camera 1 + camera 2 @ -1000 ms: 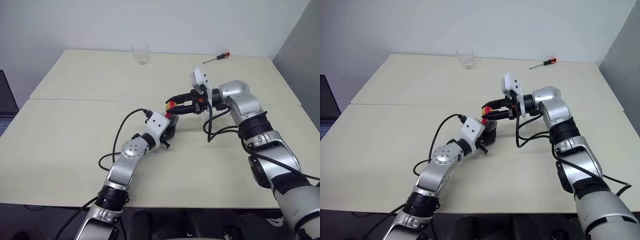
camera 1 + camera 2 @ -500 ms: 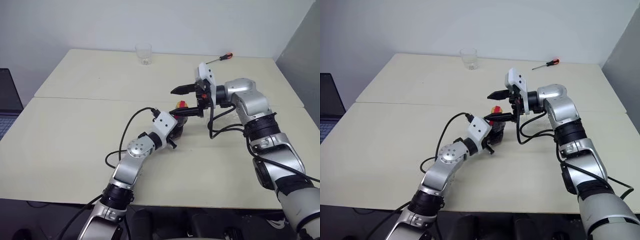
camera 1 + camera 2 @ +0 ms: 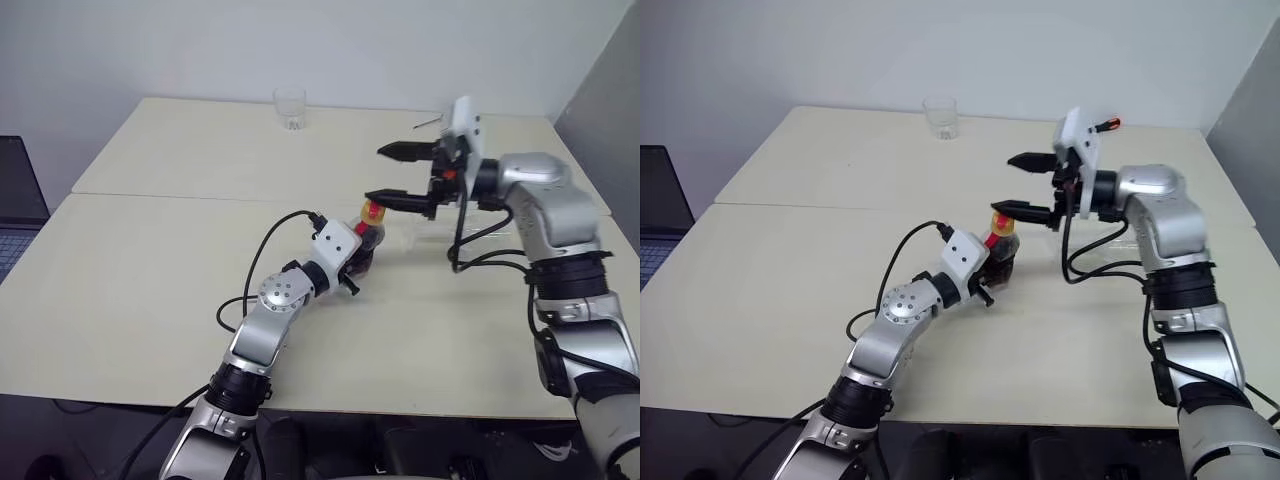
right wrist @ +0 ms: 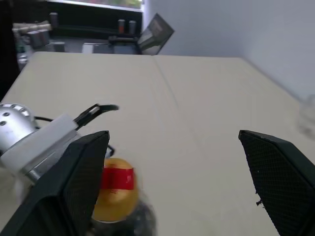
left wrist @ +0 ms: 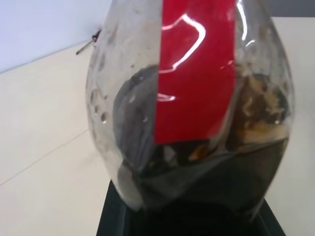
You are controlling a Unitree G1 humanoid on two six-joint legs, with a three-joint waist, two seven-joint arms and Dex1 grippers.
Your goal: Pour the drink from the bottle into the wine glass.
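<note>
Mid-table, we have the left hand (image 3: 992, 268) clamped shut on the bottle (image 3: 1001, 248), yellowish cap (image 3: 1002, 221) on and drink (image 5: 206, 187) low inside. Our right hand (image 3: 1025, 185) hovers just above the cap, fingers spread wide, holding nothing.

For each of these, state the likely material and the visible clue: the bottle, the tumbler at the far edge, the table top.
The bottle: clear, glossy, probably thin plastic; highlights and creased-looking walls over dark liquid. The tumbler: transparent, glass or hard plastic, cannot tell which. The table top: matte cream, likely laminate board; even, dull surface with a seam.
</note>
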